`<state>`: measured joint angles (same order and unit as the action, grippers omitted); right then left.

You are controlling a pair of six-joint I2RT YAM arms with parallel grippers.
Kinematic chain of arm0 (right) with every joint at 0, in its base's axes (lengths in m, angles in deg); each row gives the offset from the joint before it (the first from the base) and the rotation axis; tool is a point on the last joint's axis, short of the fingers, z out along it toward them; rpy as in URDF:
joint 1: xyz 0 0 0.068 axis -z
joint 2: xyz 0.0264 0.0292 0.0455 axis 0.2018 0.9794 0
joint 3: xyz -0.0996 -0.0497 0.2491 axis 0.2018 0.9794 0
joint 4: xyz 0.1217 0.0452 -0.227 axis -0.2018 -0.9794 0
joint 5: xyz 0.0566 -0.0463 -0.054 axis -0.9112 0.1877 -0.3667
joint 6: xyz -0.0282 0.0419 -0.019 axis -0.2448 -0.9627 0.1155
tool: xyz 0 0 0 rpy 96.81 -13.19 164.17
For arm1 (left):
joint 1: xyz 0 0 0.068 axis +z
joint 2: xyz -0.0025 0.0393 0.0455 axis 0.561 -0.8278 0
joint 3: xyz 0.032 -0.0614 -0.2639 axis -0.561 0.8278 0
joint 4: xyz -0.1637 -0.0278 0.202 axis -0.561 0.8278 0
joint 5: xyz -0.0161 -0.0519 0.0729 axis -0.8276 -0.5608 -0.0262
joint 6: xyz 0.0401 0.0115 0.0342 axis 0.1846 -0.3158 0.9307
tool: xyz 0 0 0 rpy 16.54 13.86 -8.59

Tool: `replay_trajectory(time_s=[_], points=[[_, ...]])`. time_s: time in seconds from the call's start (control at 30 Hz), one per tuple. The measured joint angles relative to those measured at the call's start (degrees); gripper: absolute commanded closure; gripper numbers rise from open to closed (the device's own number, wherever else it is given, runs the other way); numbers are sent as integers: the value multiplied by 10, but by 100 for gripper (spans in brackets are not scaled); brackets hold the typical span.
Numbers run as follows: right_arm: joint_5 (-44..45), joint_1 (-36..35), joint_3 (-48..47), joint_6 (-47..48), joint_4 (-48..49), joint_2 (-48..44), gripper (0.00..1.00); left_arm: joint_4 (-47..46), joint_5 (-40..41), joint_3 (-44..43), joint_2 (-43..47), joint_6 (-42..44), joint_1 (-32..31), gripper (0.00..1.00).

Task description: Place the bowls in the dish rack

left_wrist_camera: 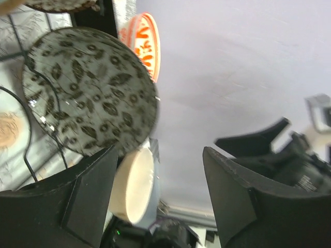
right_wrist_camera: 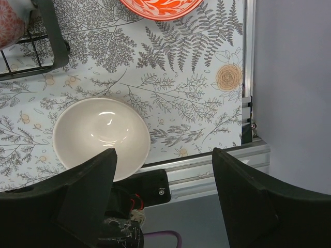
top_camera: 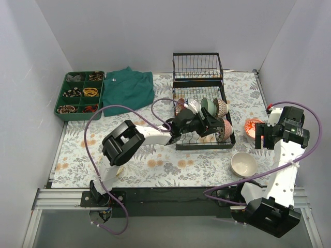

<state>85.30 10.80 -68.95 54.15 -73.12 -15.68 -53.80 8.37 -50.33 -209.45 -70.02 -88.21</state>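
A black-and-white leaf-patterned bowl (left_wrist_camera: 88, 98) stands on edge in the black wire dish rack (top_camera: 204, 146), near a pale green bowl (top_camera: 209, 107), as the left gripper (left_wrist_camera: 159, 155) gapes wide and empty beside it. The right gripper (right_wrist_camera: 163, 155), likewise spread and empty, hangs above a plain cream bowl (right_wrist_camera: 101, 137) and a red-orange bowl (right_wrist_camera: 160, 8), both on the fern-print table cover (right_wrist_camera: 196, 77) between pale walls (top_camera: 155, 31).

Robot lab test cell: plain white panel walls (top_camera: 155, 31), aluminium extrusion frame (top_camera: 57, 197), floral mat (top_camera: 170, 165) on bench, loose purple cabling (top_camera: 111, 106).
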Motion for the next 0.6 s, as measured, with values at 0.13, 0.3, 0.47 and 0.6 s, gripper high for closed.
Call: replay_trajectory(time_s=[0.13,0.3,0.47,0.6], points=[[0,0,10,0,-1,-6,17,-5,-41,46,61,7,17,34],[-7,0,16,3,-1,-5,17,-1,-136,127,179,99,58,34],[-30,0,16,9,0,-3,18,233,-200,106,342,388,101,34],[-49,0,16,19,12,8,17,476,-113,84,483,627,104,35]])
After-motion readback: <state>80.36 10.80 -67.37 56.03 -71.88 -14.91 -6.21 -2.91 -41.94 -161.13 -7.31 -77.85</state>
